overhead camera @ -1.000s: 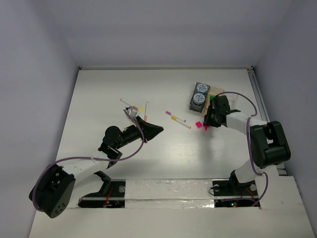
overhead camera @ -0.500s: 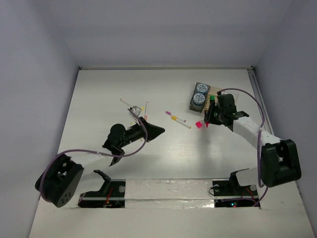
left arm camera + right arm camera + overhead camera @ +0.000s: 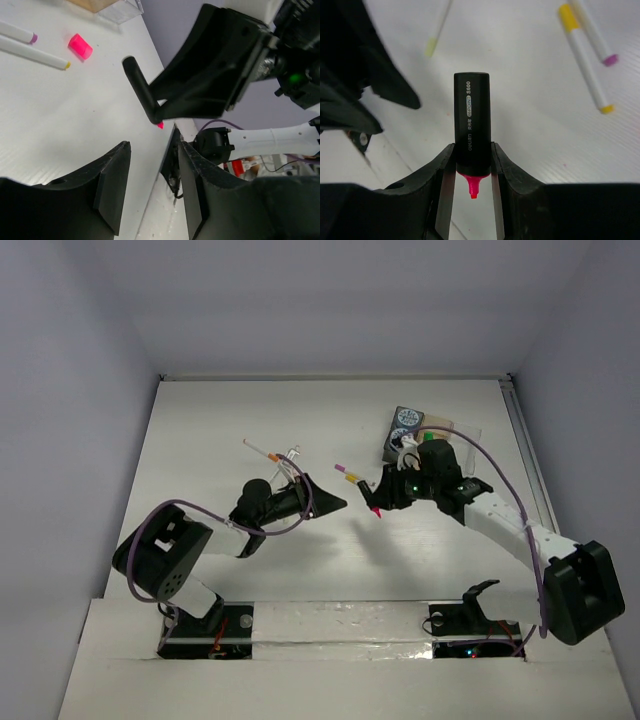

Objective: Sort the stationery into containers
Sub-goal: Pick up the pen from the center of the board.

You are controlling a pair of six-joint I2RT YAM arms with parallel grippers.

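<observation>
Since a second ago both arms have swung toward the middle of the overhead view. At left centre, my left gripper (image 3: pixel 338 505) has slid rightward. Its jaws were pinched together before and now stand apart with nothing between them. Just above it, two pens (image 3: pixel 265 451) lie close together, one orange-ended.

At centre, the right gripper (image 3: pixel 385 496) has come across from beside the tray. It is clenched on a marker (image 3: pixel 471 120), gripped near the tip. The marker has a black barrel with white print and a pink chisel tip. The two grippers face each other, near but apart.

Another pair of pens (image 3: pixel 350 475) lies just to the upper left of the right gripper, one purple-ended and one yellow-ended. In the left wrist view a pink cap (image 3: pixel 80 46) lies on the table between that pair and the tray.

At upper right sits the tray (image 3: pixel 447 424). Two round patterned discs are at its dark left end, with a green piece (image 3: pixel 430 437) beside it. My right arm now covers the rest.
</observation>
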